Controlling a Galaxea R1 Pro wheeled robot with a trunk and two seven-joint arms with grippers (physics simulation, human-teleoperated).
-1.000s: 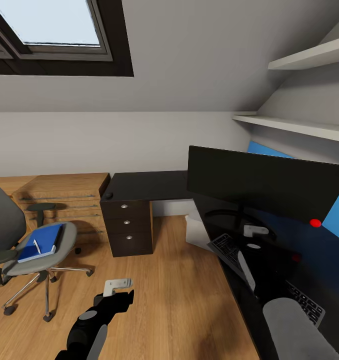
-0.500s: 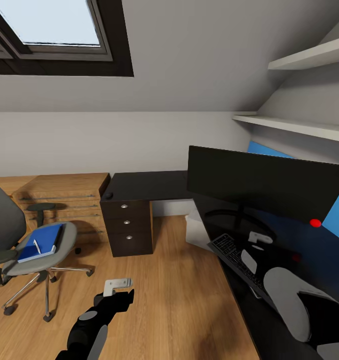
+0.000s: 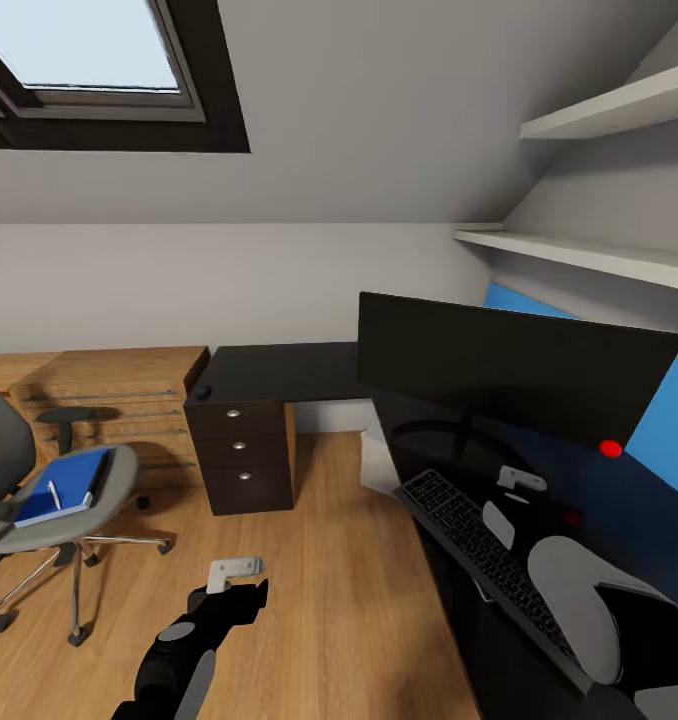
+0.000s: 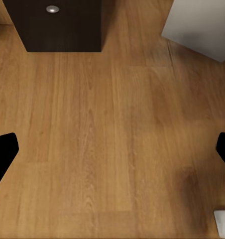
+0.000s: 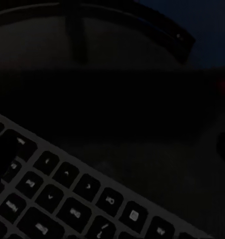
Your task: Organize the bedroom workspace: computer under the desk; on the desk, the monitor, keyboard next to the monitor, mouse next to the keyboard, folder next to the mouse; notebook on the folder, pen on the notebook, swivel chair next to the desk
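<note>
The swivel chair (image 3: 39,500) is standing at far left, carrying the folder (image 3: 64,487) and pen (image 3: 55,494). The left gripper (image 3: 234,571) is hovering over the floor (image 4: 112,139), fingers spread. The mouse (image 3: 204,392) is lying on the desk (image 3: 279,370). The monitor (image 3: 514,375) is standing behind the keyboard (image 3: 484,560). The right gripper (image 3: 519,480) is hanging above the desk between keyboard and monitor stand; its spread cannot be determined.

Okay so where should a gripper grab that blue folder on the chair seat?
Probably by the folder's near edge, coming from the seat's open front. It lies flat on the swivel chair, with the pen on top and the backrest behind, so keep it level.
</note>
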